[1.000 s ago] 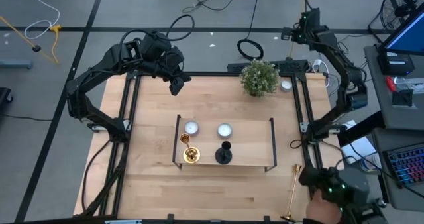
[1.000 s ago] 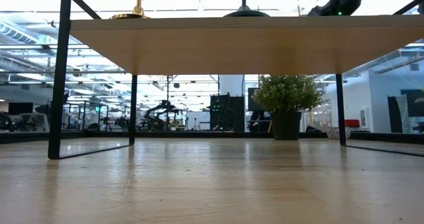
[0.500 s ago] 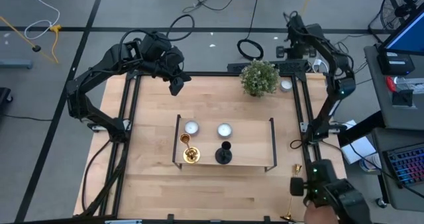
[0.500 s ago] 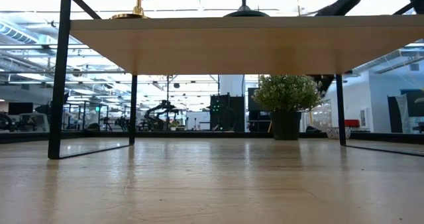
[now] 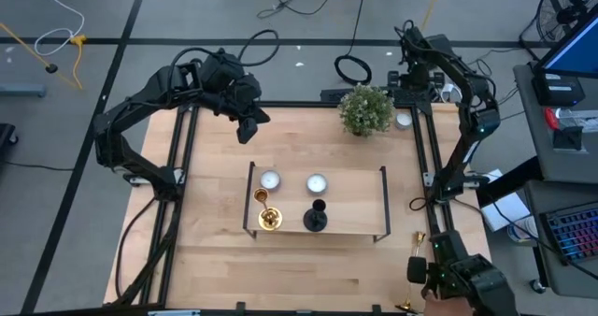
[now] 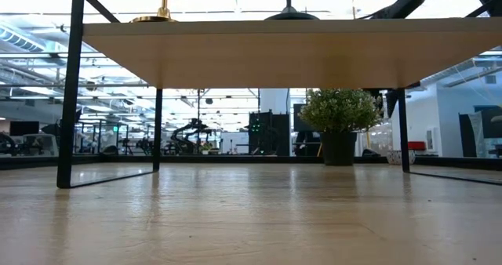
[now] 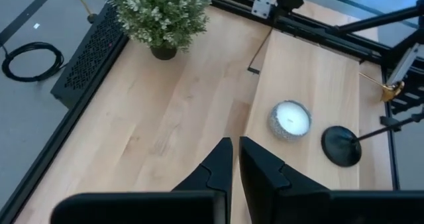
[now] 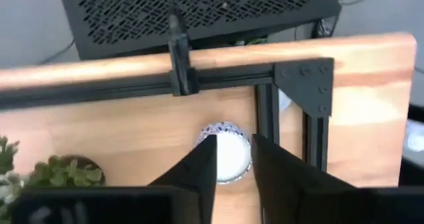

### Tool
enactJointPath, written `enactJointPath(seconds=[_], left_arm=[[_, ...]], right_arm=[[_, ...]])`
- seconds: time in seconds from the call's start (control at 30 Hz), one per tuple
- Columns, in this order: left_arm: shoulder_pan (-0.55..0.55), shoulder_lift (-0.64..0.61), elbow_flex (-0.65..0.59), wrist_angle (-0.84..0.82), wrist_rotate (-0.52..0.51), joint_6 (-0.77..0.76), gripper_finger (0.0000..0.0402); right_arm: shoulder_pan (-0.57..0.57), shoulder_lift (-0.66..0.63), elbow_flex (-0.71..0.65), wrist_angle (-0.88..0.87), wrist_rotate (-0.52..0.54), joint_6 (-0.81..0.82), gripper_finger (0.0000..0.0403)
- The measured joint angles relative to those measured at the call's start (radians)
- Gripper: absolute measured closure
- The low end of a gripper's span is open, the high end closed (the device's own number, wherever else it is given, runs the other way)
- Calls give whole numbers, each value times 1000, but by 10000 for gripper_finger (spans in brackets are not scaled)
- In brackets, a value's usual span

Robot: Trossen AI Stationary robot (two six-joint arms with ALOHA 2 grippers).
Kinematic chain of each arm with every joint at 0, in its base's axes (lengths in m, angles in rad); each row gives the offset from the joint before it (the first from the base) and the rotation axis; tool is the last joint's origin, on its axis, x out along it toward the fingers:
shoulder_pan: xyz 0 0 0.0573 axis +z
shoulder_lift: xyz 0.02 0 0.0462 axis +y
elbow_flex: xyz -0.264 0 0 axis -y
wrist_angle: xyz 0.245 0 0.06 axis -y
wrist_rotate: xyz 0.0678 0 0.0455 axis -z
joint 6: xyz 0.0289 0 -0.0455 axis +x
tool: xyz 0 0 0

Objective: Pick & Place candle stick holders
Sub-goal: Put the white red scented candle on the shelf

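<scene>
On the long wooden stand (image 5: 350, 213) stand a gold candle stick holder (image 5: 266, 213) and a short black one (image 5: 316, 216), each on its round base. A second gold holder (image 5: 420, 237) lies on the table near the near right corner, partly covered. My left gripper (image 5: 250, 129) hangs shut above the table's far left part, pointing toward the stand (image 7: 311, 71). My right gripper (image 5: 409, 82) hangs open over the far right corner, pointing down. A small white candle (image 8: 228, 151) shows below, between its fingers.
A potted plant (image 5: 365, 110) stands at the far edge. Two white candles (image 5: 269, 179) (image 5: 316, 182) sit on the stand's far half. A dark thing with a green light (image 5: 458, 277) is at the near right corner. A black frame rail (image 8: 265, 111) runs beside the corner candle.
My right gripper has come down toward the table's far right corner and tipped from pointing outward to pointing nearly straight down. The dark thing at the near right corner has shifted toward the near edge, along the lying gold holder.
</scene>
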Motion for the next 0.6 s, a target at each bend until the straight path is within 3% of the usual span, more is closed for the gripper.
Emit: enactJointPath(seconds=[0.43, 0.6], left_arm=[[-6, 0, 0, -2, 0, 41, 371], [-6, 0, 0, -36, 0, 79, 371]], right_arm=[[72, 0, -10, -53, 90, 144, 163], [85, 0, -10, -10, 37, 295, 131]])
